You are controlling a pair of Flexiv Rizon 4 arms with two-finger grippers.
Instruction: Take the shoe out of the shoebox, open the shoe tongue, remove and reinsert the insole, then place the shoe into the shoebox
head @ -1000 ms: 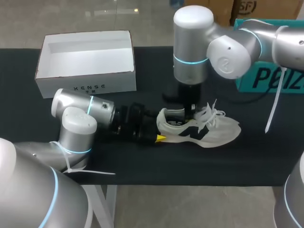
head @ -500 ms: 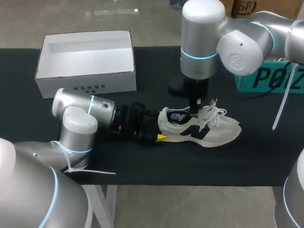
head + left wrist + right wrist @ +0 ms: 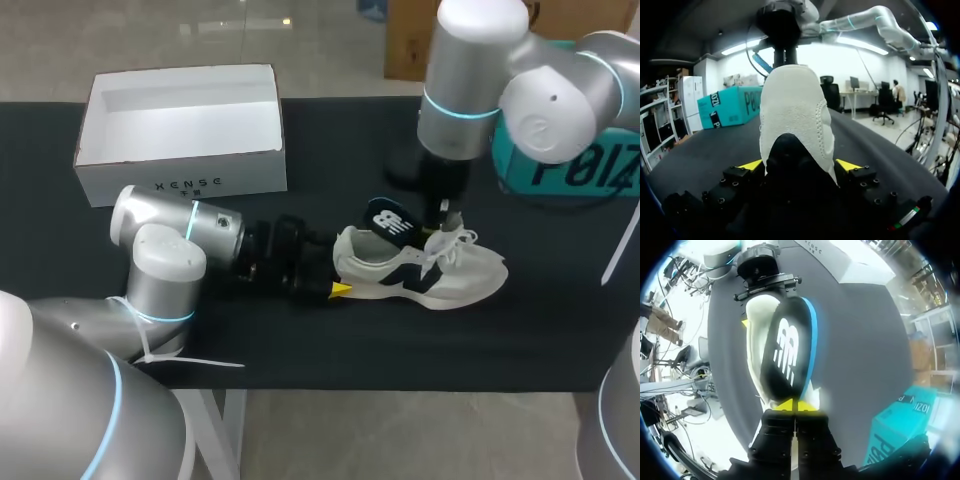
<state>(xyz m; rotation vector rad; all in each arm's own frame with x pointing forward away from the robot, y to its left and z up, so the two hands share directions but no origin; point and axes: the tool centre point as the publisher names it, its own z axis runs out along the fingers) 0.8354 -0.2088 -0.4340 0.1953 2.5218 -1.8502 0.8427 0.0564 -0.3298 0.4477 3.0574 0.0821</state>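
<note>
The shoe (image 3: 460, 275), white with dark side markings, lies on its sole on the dark table (image 3: 300, 340), outside the shoebox, toe pointing toward the robot's right. Its white laces (image 3: 447, 240) lie loose over the front.

Left arm: it lies low along the table from the left. The left pincer (image 3: 338, 288) is closed on the heel of the shoe. In the left wrist view, one yellow fingertip (image 3: 751, 164) and its partner press against opposite sides of the heel, standing as far apart as the heel is wide.

Right arm: it comes down from above over the middle of the shoe. The right pincer (image 3: 445, 215) has its fingers almost together, clamped on one end of the insole (image 3: 388, 218). The insole is dark with a white mark and a blue edge. It is raised above the shoe's opening and tilted, its free end over the heel. In the right wrist view it stretches ahead of the pincer (image 3: 796, 405) over the shoe. Whether its gripped end is inside the shoe cannot be told.

The shoebox (image 3: 180, 175), white and without a lid, stands at the far left of the table, well apart from the shoe. A teal box (image 3: 560, 170) stands at the far right.
</note>
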